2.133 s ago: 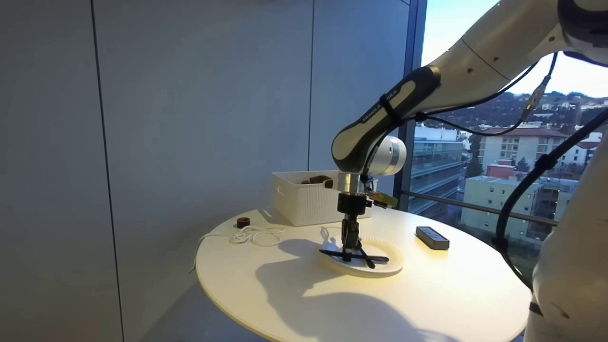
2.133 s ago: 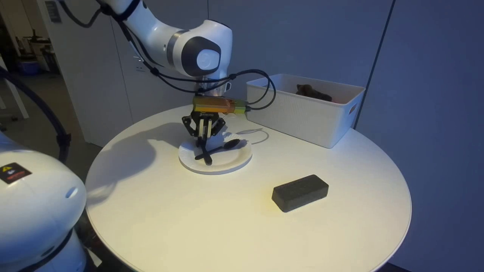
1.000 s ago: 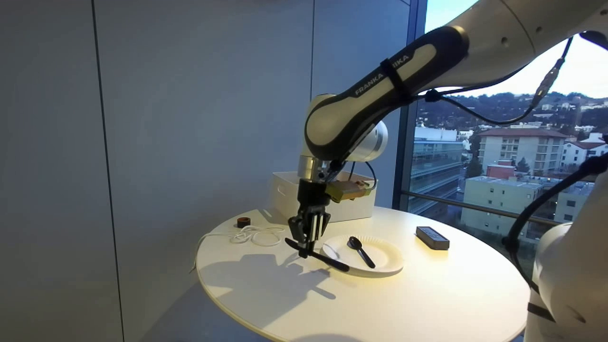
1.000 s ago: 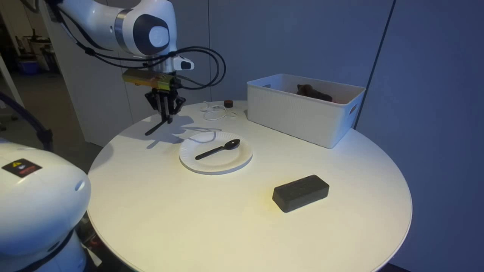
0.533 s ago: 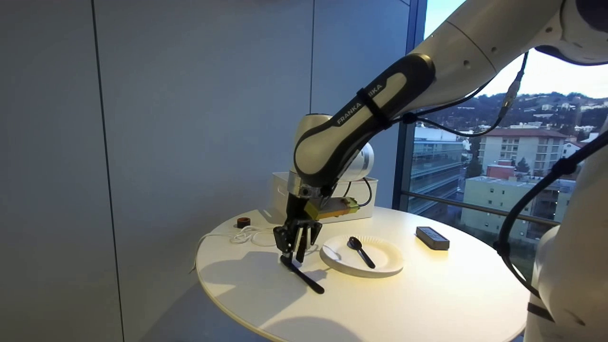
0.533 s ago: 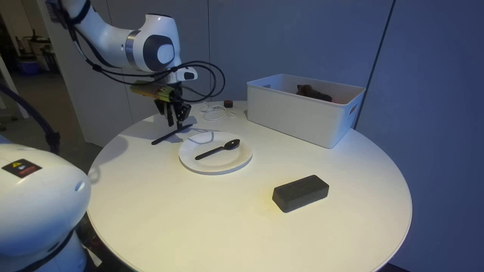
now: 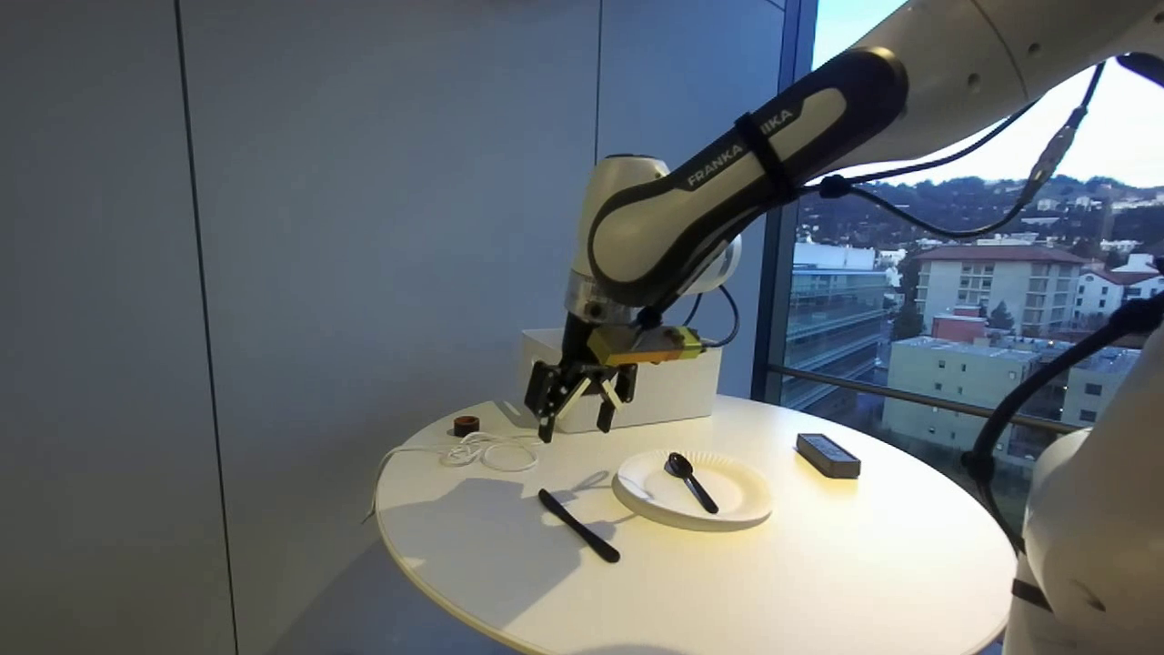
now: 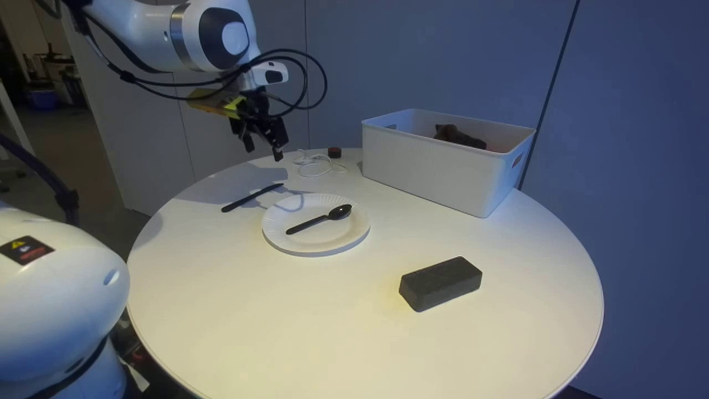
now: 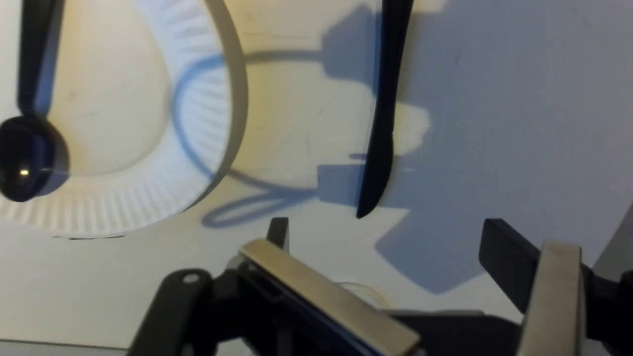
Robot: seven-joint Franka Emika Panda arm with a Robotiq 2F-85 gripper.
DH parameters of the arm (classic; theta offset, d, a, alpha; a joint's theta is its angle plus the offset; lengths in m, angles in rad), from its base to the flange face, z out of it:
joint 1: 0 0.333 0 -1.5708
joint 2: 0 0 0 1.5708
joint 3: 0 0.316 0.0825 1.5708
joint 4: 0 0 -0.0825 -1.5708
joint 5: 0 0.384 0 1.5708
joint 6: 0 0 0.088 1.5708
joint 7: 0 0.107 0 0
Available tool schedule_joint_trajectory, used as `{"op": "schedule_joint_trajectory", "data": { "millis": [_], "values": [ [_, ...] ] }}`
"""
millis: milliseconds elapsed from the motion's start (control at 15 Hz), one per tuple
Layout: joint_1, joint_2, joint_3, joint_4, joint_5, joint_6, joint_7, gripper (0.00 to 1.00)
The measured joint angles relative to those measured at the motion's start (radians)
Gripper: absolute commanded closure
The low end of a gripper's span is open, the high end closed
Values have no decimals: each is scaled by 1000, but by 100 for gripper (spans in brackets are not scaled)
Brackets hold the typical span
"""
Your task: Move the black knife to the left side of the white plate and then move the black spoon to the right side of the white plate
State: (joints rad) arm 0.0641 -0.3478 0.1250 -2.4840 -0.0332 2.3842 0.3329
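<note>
The black knife [image 7: 579, 527] [image 8: 252, 198] [image 9: 385, 113] lies flat on the round table, apart from the white plate [image 7: 741, 487] [image 8: 349, 233] [image 9: 207, 123]. On the plate rests the black spoon [image 7: 697, 488] [image 8: 319, 220] [image 9: 27, 158], its bowl cut off at the edge of the wrist view. My gripper [image 7: 576, 429] [image 8: 263, 153] [image 9: 386, 227] hangs above the table near the tip end of the knife, jaws spread wide with nothing between them. In the wrist view the knife's tip points into the gap between the fingers, well below them.
A chunky dark block [image 7: 827, 457] [image 8: 440, 282] sits on the table beyond the plate. A white box [image 8: 426, 166] with something brown inside stands at the wall side. A white cable [image 7: 509, 455] and a small dark roll [image 7: 466, 426] lie close to the table's edge.
The knife, earlier gripped over the plate, was carried off it and set on the table. The gripper has since let go, opened wide and risen. The spoon and plate stayed put.
</note>
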Motion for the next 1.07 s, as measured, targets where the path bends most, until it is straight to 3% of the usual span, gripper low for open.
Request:
{"op": "schedule_joint_trajectory", "data": {
  "millis": [600,1067],
  "values": [
    [-210,-138,-69,-62,-11,-124,121,0],
    [-234,-66,-96,-117,-8,-119,127,0]
  ]
}}
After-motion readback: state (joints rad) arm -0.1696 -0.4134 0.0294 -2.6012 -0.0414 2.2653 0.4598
